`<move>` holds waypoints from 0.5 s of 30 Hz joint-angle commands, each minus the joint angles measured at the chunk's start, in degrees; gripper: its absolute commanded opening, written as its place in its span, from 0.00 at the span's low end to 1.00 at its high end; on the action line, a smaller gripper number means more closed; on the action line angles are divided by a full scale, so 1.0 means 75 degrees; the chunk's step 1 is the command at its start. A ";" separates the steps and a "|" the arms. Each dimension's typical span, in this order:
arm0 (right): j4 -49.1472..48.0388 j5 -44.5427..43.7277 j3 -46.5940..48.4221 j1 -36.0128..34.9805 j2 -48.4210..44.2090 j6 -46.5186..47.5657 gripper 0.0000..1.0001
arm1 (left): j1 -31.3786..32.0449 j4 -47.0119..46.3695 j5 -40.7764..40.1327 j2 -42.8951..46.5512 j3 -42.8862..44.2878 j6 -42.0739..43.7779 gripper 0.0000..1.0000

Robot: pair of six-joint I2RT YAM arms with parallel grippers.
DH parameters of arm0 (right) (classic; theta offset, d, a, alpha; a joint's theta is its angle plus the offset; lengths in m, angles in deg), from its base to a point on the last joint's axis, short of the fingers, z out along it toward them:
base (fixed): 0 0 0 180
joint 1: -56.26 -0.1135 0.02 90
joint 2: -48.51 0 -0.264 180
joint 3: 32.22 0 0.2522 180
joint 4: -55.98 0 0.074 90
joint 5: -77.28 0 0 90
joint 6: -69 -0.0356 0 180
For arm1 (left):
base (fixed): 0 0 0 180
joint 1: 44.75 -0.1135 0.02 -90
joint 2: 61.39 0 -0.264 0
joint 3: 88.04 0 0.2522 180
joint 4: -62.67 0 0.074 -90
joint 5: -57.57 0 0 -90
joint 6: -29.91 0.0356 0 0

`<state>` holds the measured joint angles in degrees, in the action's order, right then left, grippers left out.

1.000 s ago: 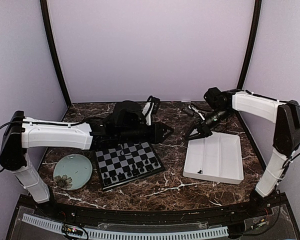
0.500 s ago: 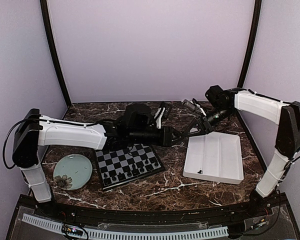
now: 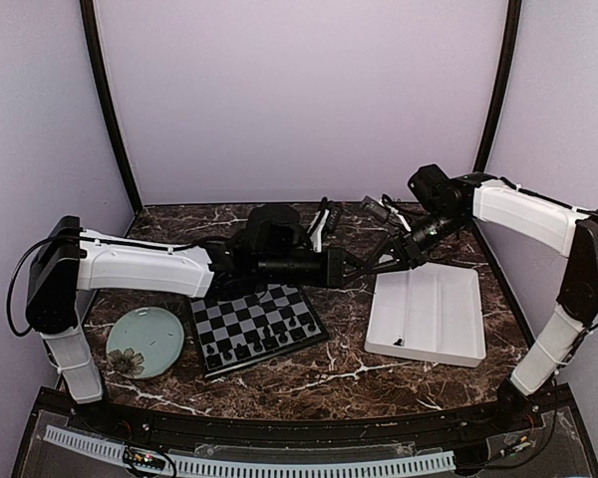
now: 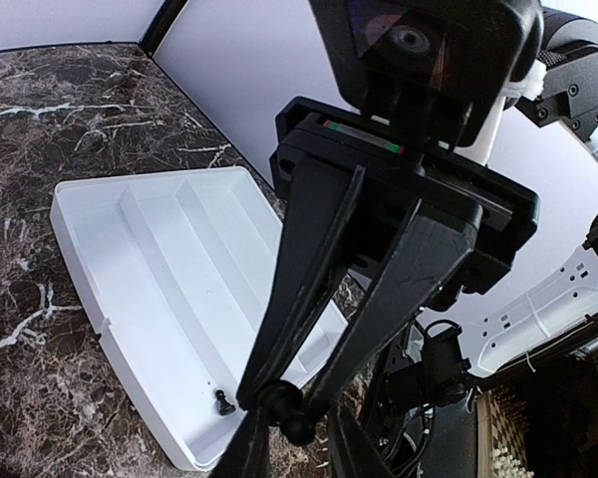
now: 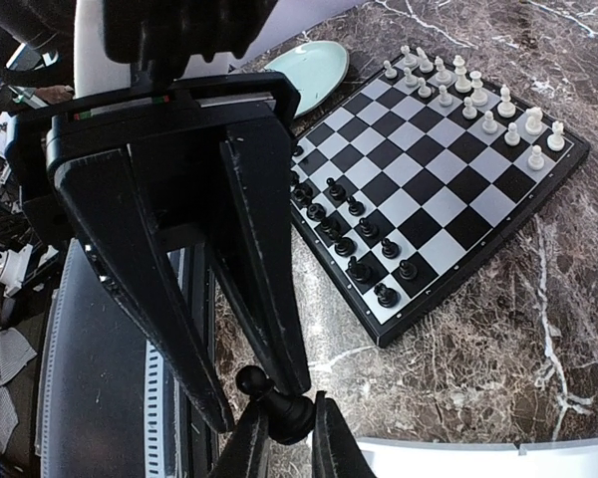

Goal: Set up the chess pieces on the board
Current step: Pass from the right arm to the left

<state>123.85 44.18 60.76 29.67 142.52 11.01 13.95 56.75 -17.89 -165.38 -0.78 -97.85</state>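
A black pawn [image 5: 287, 410] hangs in the air between the board [image 3: 257, 324] and the tray. My right gripper [image 5: 289, 416] is shut on its base. My left gripper [image 3: 362, 265] meets it tip to tip. Its fingers stand either side of the pawn's head [image 5: 249, 379], a gap at each. In the left wrist view the pawn [image 4: 291, 416] sits where both pairs of fingers converge. Black chess pieces [image 5: 351, 231] fill the board's edge nearest the arms; white ones [image 5: 478, 92] stand along the far edge.
A white compartment tray [image 3: 429, 314] lies right of the board with one black pawn [image 4: 220, 400] in its near corner. A pale-green plate [image 3: 145, 341] sits left of the board. The walls of the enclosure close in the marble table behind and at both sides.
My left arm has reached right, from above the board to the right gripper, and its jaws have narrowed around the pawn. The right gripper has risen slightly, still holding the pawn.
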 commanded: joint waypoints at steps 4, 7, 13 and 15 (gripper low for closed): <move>-0.0162 -0.0065 -0.0099 -0.0204 -0.0199 -0.0037 0.15 | -0.0057 -0.0316 -0.0033 0.0014 0.0181 -0.0015 0.16; -0.0160 -0.0076 -0.0101 -0.0216 -0.0185 -0.0026 0.15 | -0.0057 -0.0366 -0.0081 0.0060 0.0122 0.0003 0.11; -0.0168 -0.0182 -0.0131 -0.0285 -0.0215 0.0039 0.15 | -0.0054 -0.0411 -0.0235 0.0155 -0.0012 0.0069 0.04; -0.0184 -0.0232 -0.0150 -0.0318 -0.0248 0.0033 0.15 | -0.0056 -0.0408 -0.0240 0.0154 -0.0005 0.0103 0.03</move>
<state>123.17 41.58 60.59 29.34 142.35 11.03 13.80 56.88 -18.57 -165.44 -1.05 -98.03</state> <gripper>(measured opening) 0.151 0.077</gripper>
